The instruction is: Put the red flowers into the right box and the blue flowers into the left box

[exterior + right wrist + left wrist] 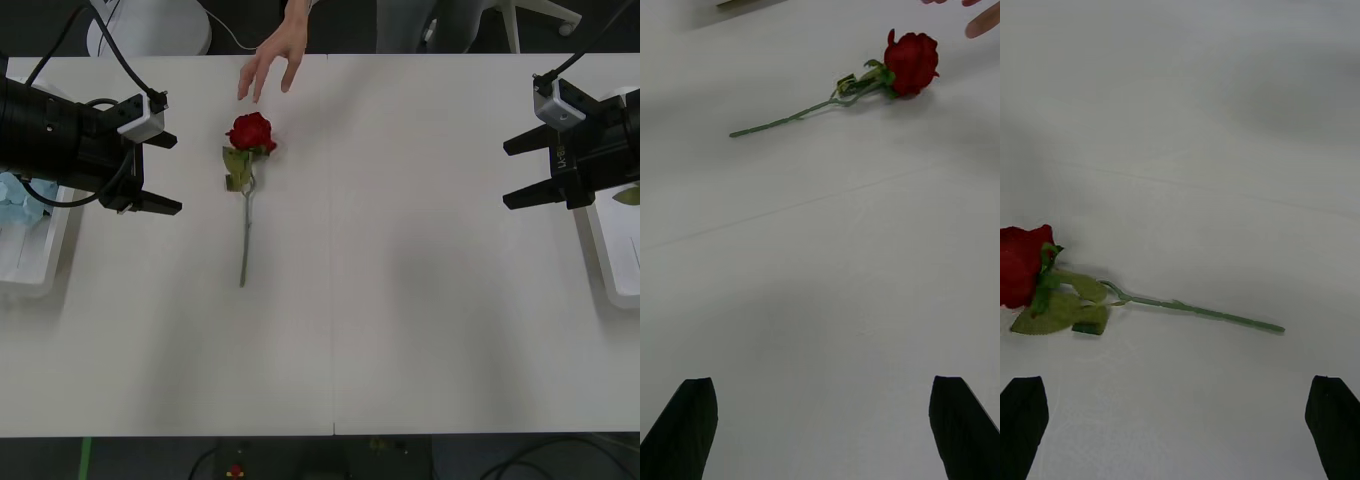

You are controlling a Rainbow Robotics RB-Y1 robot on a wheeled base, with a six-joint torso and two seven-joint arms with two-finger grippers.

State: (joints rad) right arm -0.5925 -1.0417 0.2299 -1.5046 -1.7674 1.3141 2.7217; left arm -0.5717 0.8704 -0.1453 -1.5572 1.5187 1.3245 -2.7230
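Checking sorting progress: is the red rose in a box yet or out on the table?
Out. The red rose lies flat on the white table, between both trays, with no gripper touching it.

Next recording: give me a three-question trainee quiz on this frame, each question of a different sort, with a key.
1. True or false: the red rose lies on the table, outside both boxes.
2. Which gripper is nearer the rose? A. left gripper B. right gripper
3. Fill in: above the bloom, at the table's far edge, hangs a person's ____.

Key
1. True. Its stem points toward the near edge; the left box holds blue flowers, and the right box sits beside the right gripper.
2. A. Both grippers have open jaws and hold nothing.
3. hand
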